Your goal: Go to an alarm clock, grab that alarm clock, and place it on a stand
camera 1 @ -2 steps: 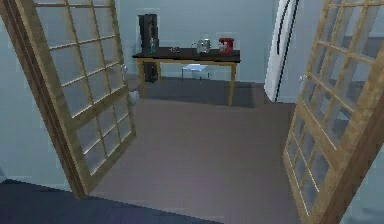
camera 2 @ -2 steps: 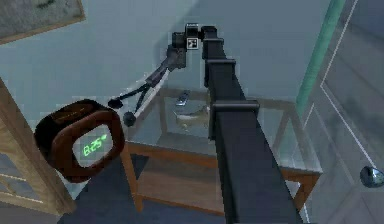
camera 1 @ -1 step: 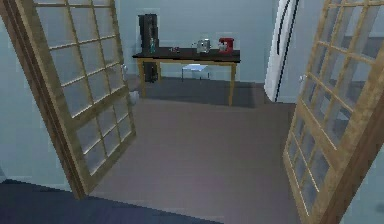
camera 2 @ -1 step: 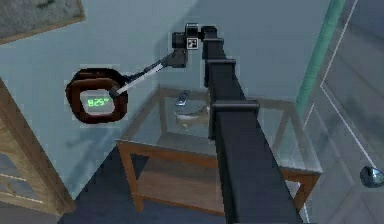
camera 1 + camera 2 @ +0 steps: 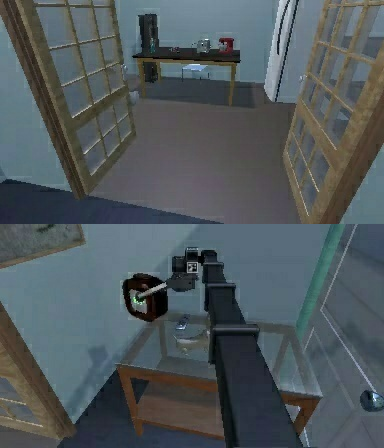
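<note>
above the glass-topped stand [image 5: 160, 377], the tool [image 5: 148, 293] holds the boxy alarm clock [image 5: 145, 312], green face toward the arm.

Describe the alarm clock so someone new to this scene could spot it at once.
In the arm side view, find the glass-topped wooden table against the blue wall. Above its top, the gripper holds the alarm clock clear of the glass. It is a dark box with a green face, unlike the pale things lying on the table.

Clock [image 5: 140, 310] at gripper [image 5: 158, 292] tip, above stand [image 5: 170, 379]; fwd: table [image 5: 165, 59] beyond doors [image 5: 85, 90].
</note>
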### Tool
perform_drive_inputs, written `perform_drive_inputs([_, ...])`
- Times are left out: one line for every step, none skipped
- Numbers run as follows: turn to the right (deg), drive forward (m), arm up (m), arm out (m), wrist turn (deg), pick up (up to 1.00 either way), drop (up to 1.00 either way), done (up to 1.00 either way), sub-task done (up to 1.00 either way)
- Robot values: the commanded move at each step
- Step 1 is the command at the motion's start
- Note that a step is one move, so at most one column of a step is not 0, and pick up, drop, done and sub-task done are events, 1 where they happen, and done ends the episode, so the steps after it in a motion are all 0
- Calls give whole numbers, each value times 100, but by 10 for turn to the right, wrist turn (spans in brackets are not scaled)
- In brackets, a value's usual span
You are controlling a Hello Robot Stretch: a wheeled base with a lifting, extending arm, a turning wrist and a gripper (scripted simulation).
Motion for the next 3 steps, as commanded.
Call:
perform_drive_inputs([0,0,0,0,450,0,0,0,0])
perform_drive_inputs([0,0,0,0,330,0,0,0,0])
perform_drive_inputs([0,0,-6,0,0,0,0,0,0])
